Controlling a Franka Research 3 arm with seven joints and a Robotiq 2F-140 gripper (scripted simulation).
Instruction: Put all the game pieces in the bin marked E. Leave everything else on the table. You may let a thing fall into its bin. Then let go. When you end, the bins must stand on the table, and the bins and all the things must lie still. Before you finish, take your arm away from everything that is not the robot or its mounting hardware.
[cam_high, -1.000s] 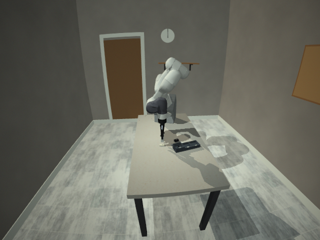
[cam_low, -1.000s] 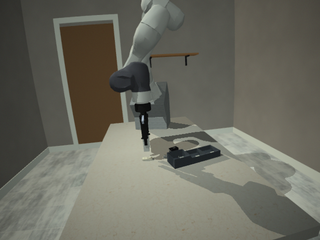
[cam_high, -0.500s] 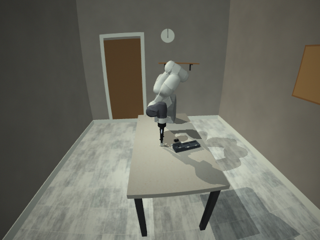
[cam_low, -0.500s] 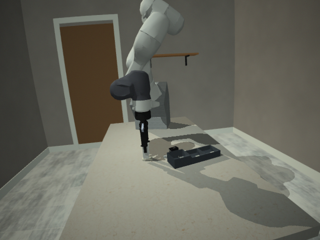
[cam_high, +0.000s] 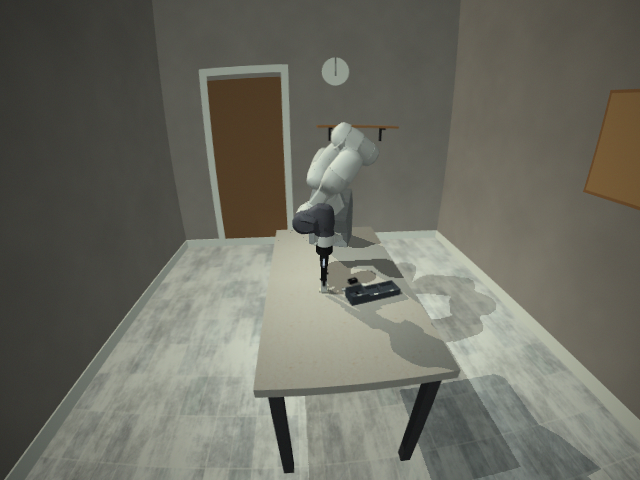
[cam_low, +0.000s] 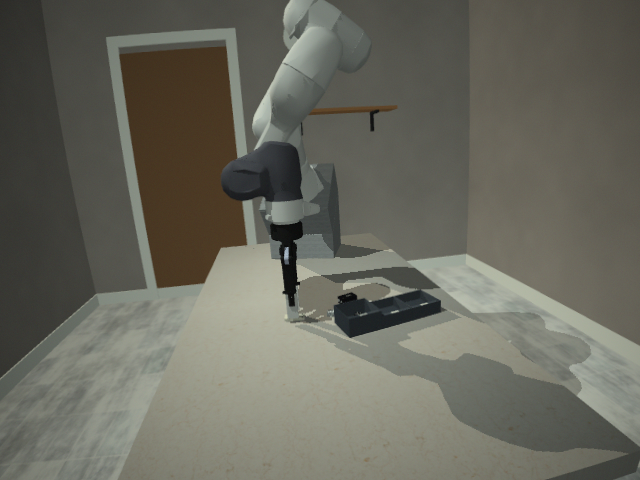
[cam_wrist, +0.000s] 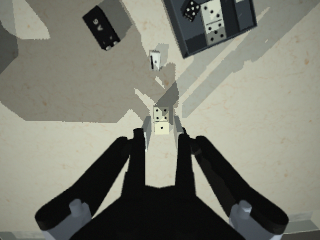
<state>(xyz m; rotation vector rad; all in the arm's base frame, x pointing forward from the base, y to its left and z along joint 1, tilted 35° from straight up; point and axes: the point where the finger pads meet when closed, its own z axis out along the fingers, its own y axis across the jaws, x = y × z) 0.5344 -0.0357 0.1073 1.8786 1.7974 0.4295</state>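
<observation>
A pale, speckled tabletop (cam_high: 330, 335) (cam_low: 268, 403) (cam_wrist: 75, 165) on dark legs carries everything, with the arm's broad shadow across it toward 4 o'clock in the exterior view. The floor (cam_high: 222, 335) (cam_low: 56, 351) is mottled grey and white. On the far wall a brown door (cam_high: 247, 155) (cam_low: 180, 165) stands at 11 o'clock in the top view, a round clock (cam_high: 335, 77) at 12, and a wooden shelf (cam_high: 387, 126) (cam_low: 351, 109) below the clock. An orange-brown board (cam_high: 617, 149) hangs at 3 o'clock, toward 2.

The white arm (cam_high: 341, 170) (cam_low: 305, 77) bends up from a grey pedestal (cam_high: 348, 217) (cam_low: 330, 222), then descends through a dark wrist, with the gripper (cam_high: 324, 285) (cam_low: 292, 308) (cam_wrist: 162, 123) upright and pointing down at the tabletop. The jaws are about a quarter open, astride a white domino (cam_low: 296, 319) (cam_wrist: 161, 120), with narrow gaps beside it; they grip nothing.

In the wrist view, a small white piece (cam_wrist: 155, 60) lies at 12 o'clock from that domino, a black 9 V battery (cam_high: 352, 280) (cam_low: 347, 297) (cam_wrist: 101, 29) at 11, and the dark compartmented tray (cam_high: 369, 297) (cam_low: 392, 319) (cam_wrist: 176, 31) at 1. The tray's near compartment holds a black die (cam_wrist: 191, 10) and another domino (cam_wrist: 212, 20). Which bin is marked E cannot be read.

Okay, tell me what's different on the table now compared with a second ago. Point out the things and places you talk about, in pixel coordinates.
The claw (cam_high: 324, 289) (cam_low: 292, 313) (cam_wrist: 162, 123) has moved down, and its fingers now stand on either side of the domino (cam_low: 295, 319) (cam_wrist: 161, 128). I see no grip on it yet, and nothing let go. The dark divided tray (cam_high: 374, 297) (cam_low: 382, 321) (cam_wrist: 175, 30) and black block (cam_high: 352, 280) (cam_low: 347, 297) (cam_wrist: 101, 27) look unmoved.
</observation>
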